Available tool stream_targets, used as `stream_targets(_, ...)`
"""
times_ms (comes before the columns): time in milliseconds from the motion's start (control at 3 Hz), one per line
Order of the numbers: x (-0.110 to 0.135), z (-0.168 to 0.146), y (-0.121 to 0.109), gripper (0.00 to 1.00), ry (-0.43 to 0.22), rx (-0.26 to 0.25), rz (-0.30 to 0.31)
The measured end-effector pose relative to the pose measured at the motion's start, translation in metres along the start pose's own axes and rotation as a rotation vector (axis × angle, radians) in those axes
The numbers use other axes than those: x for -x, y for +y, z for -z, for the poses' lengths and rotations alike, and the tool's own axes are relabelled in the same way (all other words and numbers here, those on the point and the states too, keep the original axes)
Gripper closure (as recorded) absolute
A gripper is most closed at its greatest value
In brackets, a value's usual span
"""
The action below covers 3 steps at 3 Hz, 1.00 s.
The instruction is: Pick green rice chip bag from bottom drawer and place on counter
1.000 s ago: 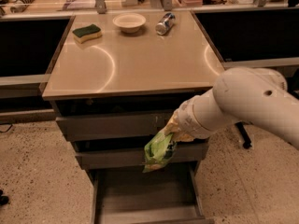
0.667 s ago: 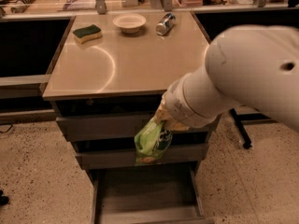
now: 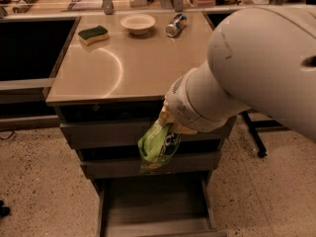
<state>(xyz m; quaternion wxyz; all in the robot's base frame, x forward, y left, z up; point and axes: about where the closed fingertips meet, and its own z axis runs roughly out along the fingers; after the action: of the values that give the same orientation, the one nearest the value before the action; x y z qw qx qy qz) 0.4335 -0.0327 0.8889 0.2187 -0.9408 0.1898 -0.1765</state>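
The green rice chip bag (image 3: pixel 158 146) hangs from my gripper (image 3: pixel 167 120) in front of the grey drawer fronts, just below the counter's front edge. The gripper is shut on the bag's top, and the large white arm (image 3: pixel 247 68) hides most of it. The bottom drawer (image 3: pixel 155 206) is pulled open below the bag, with a flat dark interior. The glossy tan counter (image 3: pixel 123 68) lies above and behind the bag.
On the counter's far side are a green-topped yellow sponge (image 3: pixel 94 34), a white bowl (image 3: pixel 138 22) and a metal can on its side (image 3: pixel 176 25). A cluttered desk runs behind. A dark chair leg (image 3: pixel 253 132) stands on the speckled floor at the right.
The arm has swung closer to the camera and up, lifting the bag a little higher in front of the drawers. The drawer stays open.
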Motion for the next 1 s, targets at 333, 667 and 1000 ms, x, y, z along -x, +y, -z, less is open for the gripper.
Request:
stream_targets(333,-0.013,0.004,-0.008,1.0,0.009,0.001,-0.021)
stream_targets(667,-0.056,0.009,-0.017,1.0,0.031,0.001,-0.085)
stream_targets(1000,-0.109,0.025,-0.041,1.0,0.069,-0.01,-0.143)
